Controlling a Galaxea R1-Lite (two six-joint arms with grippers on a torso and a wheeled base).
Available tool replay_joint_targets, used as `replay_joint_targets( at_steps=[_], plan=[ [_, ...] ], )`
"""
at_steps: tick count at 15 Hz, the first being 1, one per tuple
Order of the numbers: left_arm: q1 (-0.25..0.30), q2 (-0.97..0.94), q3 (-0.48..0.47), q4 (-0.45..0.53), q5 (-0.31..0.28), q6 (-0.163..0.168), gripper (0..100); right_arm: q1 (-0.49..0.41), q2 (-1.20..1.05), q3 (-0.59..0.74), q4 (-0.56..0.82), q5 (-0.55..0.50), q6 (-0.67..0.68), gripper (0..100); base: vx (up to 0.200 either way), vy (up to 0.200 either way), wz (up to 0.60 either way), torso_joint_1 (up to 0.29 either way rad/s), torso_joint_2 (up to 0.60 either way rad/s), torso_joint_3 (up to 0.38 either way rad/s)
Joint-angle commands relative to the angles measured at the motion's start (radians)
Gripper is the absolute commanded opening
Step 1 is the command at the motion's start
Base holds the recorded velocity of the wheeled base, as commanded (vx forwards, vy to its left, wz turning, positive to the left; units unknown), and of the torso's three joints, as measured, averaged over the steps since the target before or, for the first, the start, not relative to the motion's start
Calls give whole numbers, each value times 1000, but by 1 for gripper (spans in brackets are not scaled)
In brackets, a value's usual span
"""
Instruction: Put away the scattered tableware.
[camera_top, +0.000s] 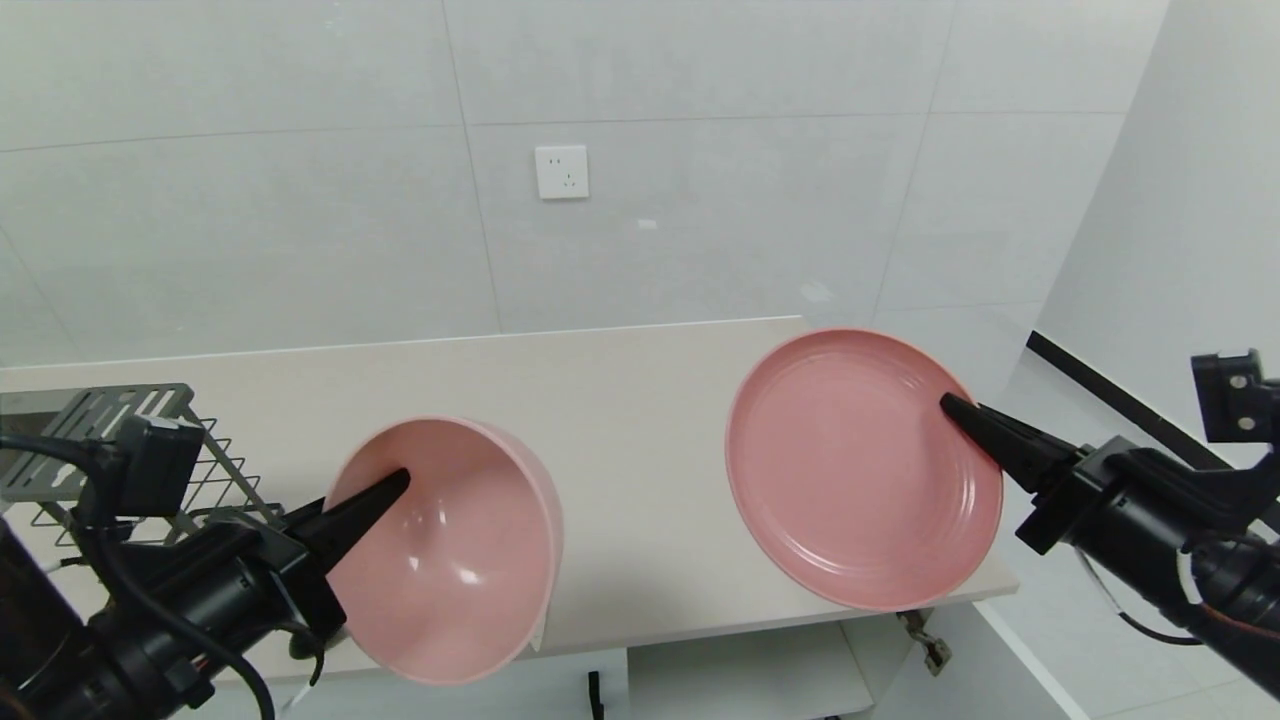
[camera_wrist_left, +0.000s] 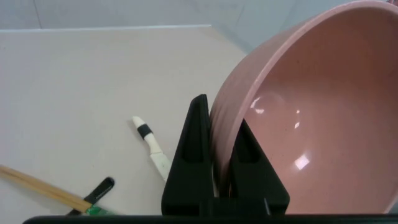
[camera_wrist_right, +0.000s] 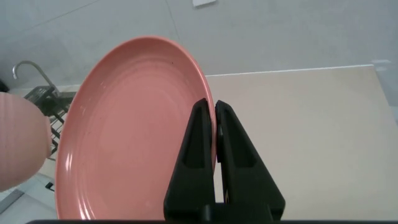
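From the head camera, the left tool (camera_top: 400, 478) clamps the rim of a glossy pale pink plastic bowl (camera_top: 460, 570), held tilted over the near left of the beige worktop (camera_top: 620, 420) beside a grey wire rack (camera_top: 110, 420), while the right tool (camera_top: 948, 402) pinches the rim of a round pink ridged plate (camera_top: 850, 470) tilted over the worktop's right end. The left wrist camera adds, lying on the worktop near the bowl, a white utensil handle with a black band (camera_wrist_left: 152, 146) and light wooden chopsticks (camera_wrist_left: 37, 186). The right wrist camera adds a curved metal tap (camera_wrist_right: 28, 68) beyond the plate.
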Motion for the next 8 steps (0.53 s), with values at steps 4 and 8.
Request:
replay_joint_targets(
  at_steps=[4, 8],
  plan=[
    [6, 15, 22, -3, 0, 8, 0, 31, -1, 13, -1, 0, -87, 0, 0, 0, 0, 0, 0, 0],
    [6, 25, 22, -3, 2, 10, 0, 45, -2, 14, -1, 0, -99, 0, -200, 0, 0, 10, 7, -1]
  ],
)
